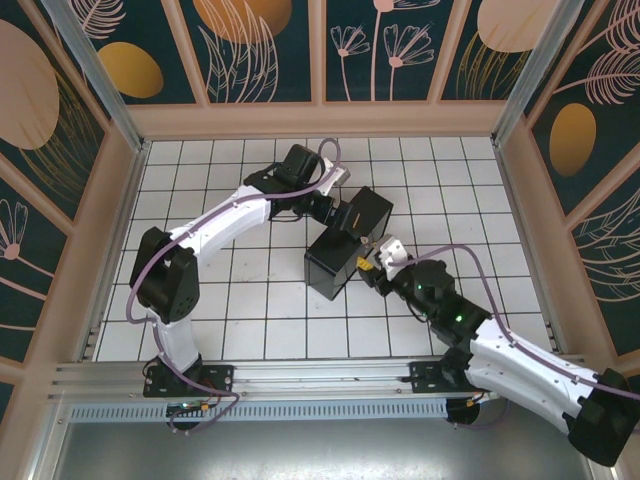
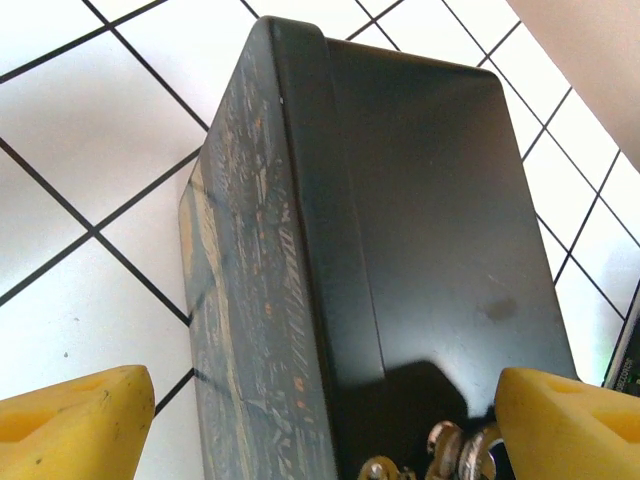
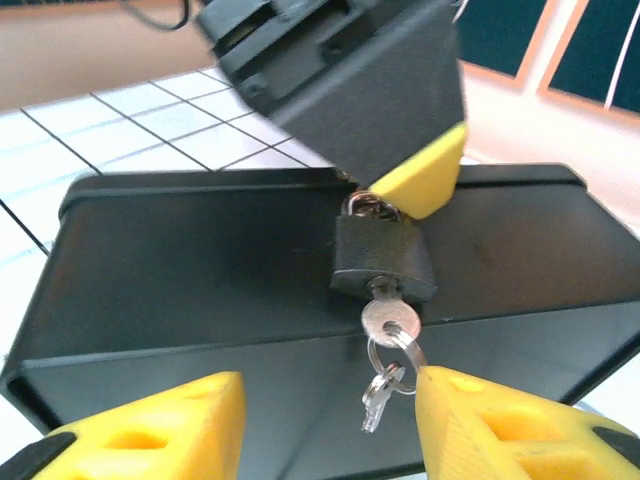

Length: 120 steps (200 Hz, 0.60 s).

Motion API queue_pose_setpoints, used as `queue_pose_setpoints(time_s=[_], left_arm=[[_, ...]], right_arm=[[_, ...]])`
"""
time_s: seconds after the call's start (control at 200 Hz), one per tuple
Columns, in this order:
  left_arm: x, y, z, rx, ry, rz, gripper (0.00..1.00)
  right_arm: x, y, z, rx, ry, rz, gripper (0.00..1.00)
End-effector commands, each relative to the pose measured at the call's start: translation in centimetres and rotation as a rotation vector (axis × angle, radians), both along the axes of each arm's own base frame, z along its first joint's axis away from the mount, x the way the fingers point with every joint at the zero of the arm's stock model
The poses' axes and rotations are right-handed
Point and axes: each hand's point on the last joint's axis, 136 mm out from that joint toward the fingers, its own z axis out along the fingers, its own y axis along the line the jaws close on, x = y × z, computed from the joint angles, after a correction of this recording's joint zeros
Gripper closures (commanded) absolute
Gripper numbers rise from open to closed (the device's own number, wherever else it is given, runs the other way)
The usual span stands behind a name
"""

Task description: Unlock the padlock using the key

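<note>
Both hands spread, left hand (image 2: 320, 425) straddling the box (image 3: 200, 260), right hand (image 3: 335, 430) flanking the key (image 3: 388, 318) in the padlock (image 3: 383, 262), we risk pinching the dangling spare key (image 3: 377, 398) instead.

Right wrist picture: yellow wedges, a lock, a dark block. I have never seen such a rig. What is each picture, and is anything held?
Two robot arms are bolted at the near edge of a white tiled table. The top picture looks down on both, the left arm and the right arm. The other two pictures come from a camera on each wrist, so the yellow wedges are that arm's own fingertips.

On the table lies a black box. A padlock hangs on its front, with a key in it and a ring carrying a second key below.

The right pincer is open, the ring hanging between its fingers; it seems to grip nothing. The left pincer stands wide open astride the box's middle, one fingertip close by the padlock's top. I cannot tell whether it touches the box.
</note>
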Motion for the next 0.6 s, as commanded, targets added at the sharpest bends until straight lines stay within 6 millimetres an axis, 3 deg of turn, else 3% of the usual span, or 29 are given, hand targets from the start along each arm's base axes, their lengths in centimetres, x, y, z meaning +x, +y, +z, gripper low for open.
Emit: queue_pose_setpoints(time_s=[0.0, 0.14, 0.35, 0.596], left_arm=[[0.3, 0.0, -0.3, 0.002, 0.033, -0.005, 0.12], [0.5, -0.2, 0.0, -0.014, 0.029, -0.010, 0.12], [0.5, -0.4, -0.7, -0.009, 0.037, -0.016, 0.13], [0.5, -0.1, -0.3, -0.014, 0.032, -0.011, 0.13]], right_arm=[[1.6, -1.8, 1.5, -0.126, -0.189, -0.128, 0.52], [3.0, -2.6, 1.6, -0.244, -0.261, -0.210, 0.54], [3.0, -2.0, 3.0, -0.262, -0.350, -0.204, 0.58], [2.6, -0.7, 1.5, -0.322, -0.301, -0.135, 0.63]])
